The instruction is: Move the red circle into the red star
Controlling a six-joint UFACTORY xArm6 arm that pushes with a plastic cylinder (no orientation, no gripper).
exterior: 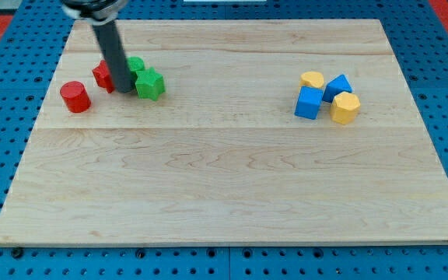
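The red circle point(75, 96) lies on the wooden board point(232, 171) at the view's upper left. The red star point(103, 75) is just up and right of it, partly hidden by the dark rod. My tip point(124, 89) rests on the board right of the red star, between it and the green star point(150, 84). A green block point(135, 65) sits just above the green star, its shape unclear behind the rod. The tip is to the right of the red circle, apart from it.
At the view's right there is a cluster: a yellow block point(312, 79), a blue triangle-like block point(337, 86), a blue cube point(309, 103) and a yellow hexagon-like block point(345, 108). Blue pegboard surrounds the board.
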